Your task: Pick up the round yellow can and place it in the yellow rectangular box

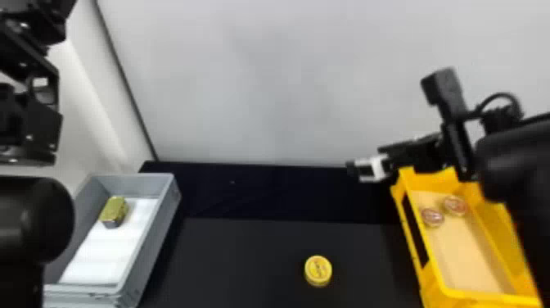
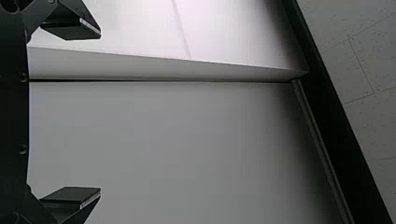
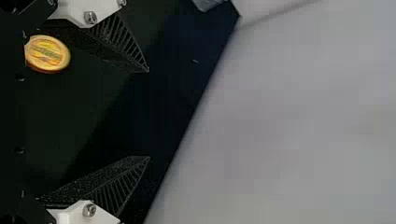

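Our right gripper hangs released, fingers spread, near the far left corner of the yellow rectangular box; we see the round yellow can on the table, left of that box, our left arm farther left

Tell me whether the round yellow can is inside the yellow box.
No, the round yellow can sits on the black table, left of the yellow box.
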Motion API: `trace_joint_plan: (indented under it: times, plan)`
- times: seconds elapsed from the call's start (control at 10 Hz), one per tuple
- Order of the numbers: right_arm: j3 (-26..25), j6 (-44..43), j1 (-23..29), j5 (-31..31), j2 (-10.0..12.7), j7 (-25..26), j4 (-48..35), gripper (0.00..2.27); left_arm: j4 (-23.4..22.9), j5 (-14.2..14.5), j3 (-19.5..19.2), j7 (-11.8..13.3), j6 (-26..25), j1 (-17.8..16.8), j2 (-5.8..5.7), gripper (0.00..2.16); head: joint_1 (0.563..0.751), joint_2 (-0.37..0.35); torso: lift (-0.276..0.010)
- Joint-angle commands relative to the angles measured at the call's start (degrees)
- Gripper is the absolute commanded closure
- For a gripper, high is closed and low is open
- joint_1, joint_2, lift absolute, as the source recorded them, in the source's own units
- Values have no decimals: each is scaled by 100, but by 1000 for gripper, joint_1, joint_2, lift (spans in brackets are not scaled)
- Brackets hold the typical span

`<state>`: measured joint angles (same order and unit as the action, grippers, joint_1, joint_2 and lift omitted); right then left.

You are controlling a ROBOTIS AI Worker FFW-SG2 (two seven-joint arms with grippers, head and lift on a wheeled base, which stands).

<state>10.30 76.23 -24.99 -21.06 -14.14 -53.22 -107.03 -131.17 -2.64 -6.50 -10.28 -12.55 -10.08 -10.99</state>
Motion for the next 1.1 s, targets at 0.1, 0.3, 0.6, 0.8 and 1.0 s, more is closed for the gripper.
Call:
trace_joint_plan:
  times: [0.1,0.3,0.6,0.8,1.0]
  plan:
    - [16,-861,513,-1824,395,-1229,1149,119,30,9,26,0,51,-20,9,99,663,54,-2]
    - [-72,-1310,662,-1455,518,-1132,1914,113,57,18,35,0,77,-12,18,99,663,54,-2]
    - [-221,-1978,645,-743,843,-657,2925,105,92,18,79,0,112,-64,27,99,663,54,-2]
    - [16,-2849,469,-672,870,-631,3593,98,127,18,105,0,165,-82,44,99,663,54,-2]
    - [465,-3288,320,-725,799,-622,3980,96,171,27,132,0,209,-91,79,99,663,54,-2]
